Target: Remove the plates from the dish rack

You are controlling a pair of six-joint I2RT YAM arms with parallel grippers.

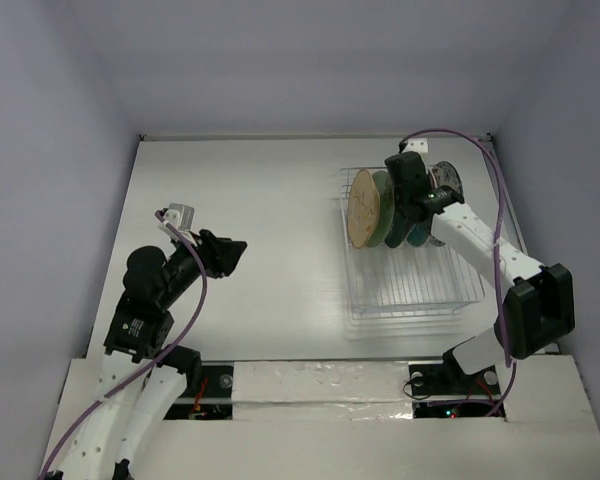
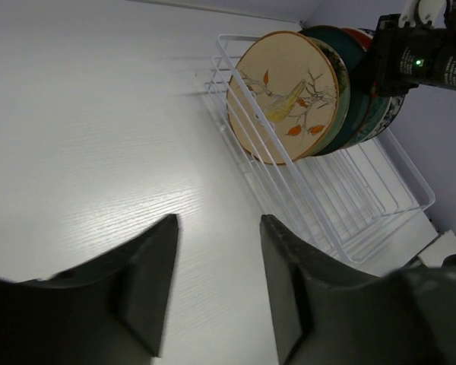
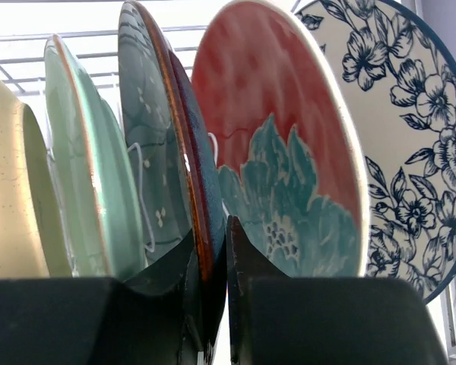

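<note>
The white wire dish rack (image 1: 410, 292) stands at the right with five plates upright at its far end. In the right wrist view they run left to right: tan (image 3: 7, 205), pale green (image 3: 80, 167), dark teal (image 3: 152, 137), red with teal flower (image 3: 273, 129), white with blue pattern (image 3: 410, 137). My right gripper (image 3: 211, 232) straddles the dark teal plate's rim, one finger on each face, closed on it; it sits over the plates in the top view (image 1: 412, 200). My left gripper (image 2: 218, 228) is open and empty above the table, left of the rack (image 1: 235, 250).
The tan plate (image 2: 285, 95) with its leaf motif faces the left arm. The near half of the rack (image 2: 349, 213) holds only bare tines. White table (image 1: 260, 200) lies between the arms, with walls on three sides.
</note>
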